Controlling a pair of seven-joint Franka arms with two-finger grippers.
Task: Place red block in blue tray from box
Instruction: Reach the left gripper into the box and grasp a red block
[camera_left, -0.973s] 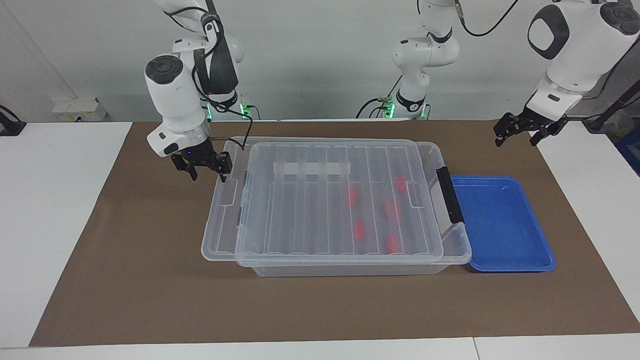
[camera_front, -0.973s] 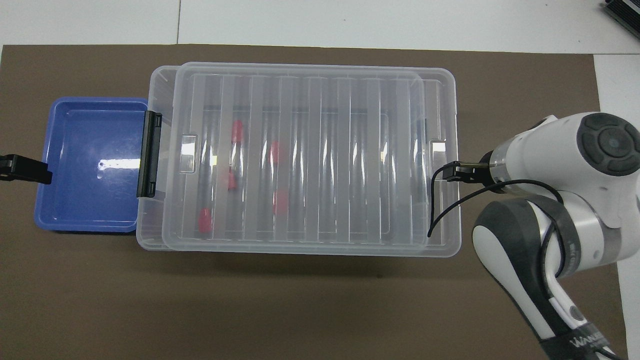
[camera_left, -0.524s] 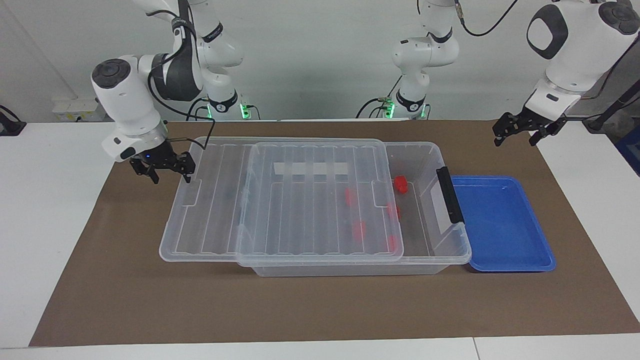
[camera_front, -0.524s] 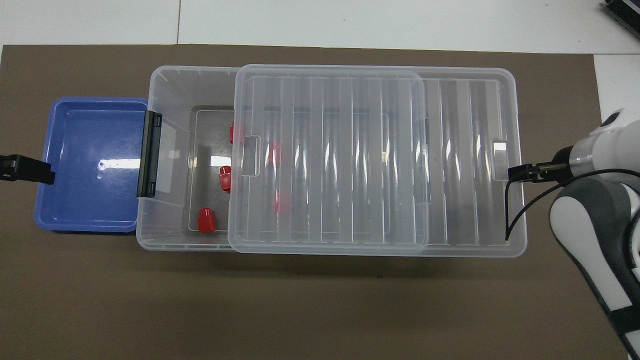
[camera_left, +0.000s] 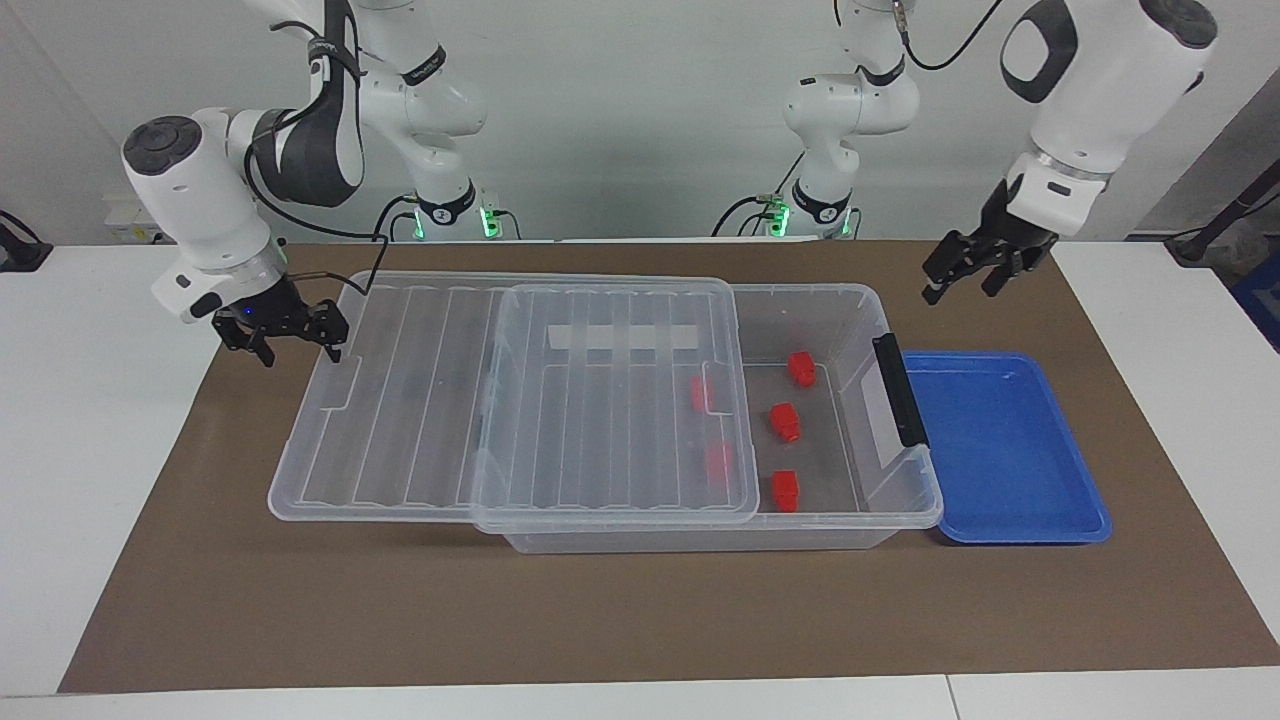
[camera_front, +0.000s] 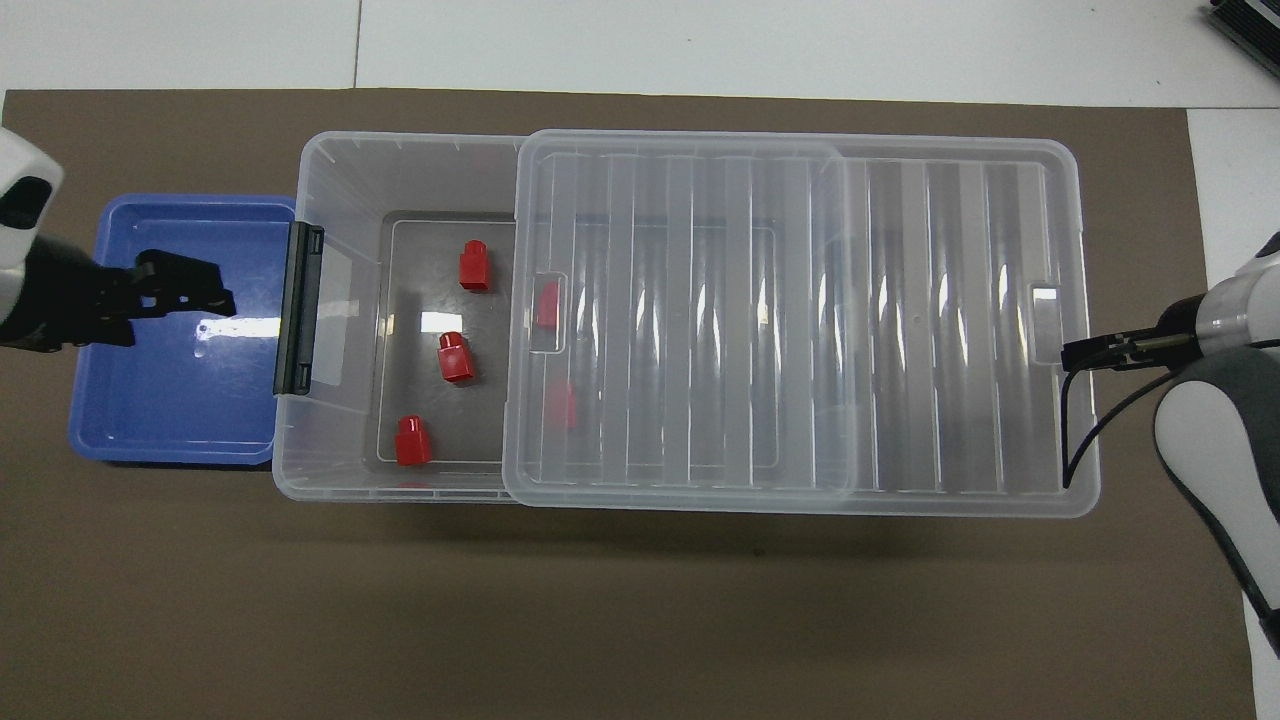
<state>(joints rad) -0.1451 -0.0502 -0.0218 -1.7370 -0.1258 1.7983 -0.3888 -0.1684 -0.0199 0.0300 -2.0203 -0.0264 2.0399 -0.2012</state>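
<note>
The box (camera_left: 700, 540) (camera_front: 340, 160) stands mid-table with its ribbed clear lid (camera_left: 420, 400) (camera_front: 900, 300) slid partly off toward the right arm's end. Three red blocks (camera_left: 801, 367) (camera_left: 785, 422) (camera_left: 786, 490) lie uncovered on the box floor near the latch end, and they show in the overhead view (camera_front: 473, 267) (camera_front: 455, 357) (camera_front: 411, 441). Two more (camera_left: 700, 393) (camera_left: 718, 463) lie under the lid. The blue tray (camera_left: 1000, 450) (camera_front: 170, 400) sits beside the latch end, with nothing in it. My right gripper (camera_left: 300, 345) (camera_front: 1075, 352) is at the lid's outer edge. My left gripper (camera_left: 960, 285) (camera_front: 215, 290) is open and empty, in the air over the tray.
A black latch (camera_left: 898, 390) (camera_front: 298, 308) stands up on the box end next to the tray. A white strip (camera_left: 620, 338) on the box wall shows through the lid. Everything rests on a brown mat (camera_left: 600, 620) with white table around it.
My right gripper has moved toward the right arm's end and the lid has slid with it, uncovering three red blocks. My left gripper has moved in over the blue tray.
</note>
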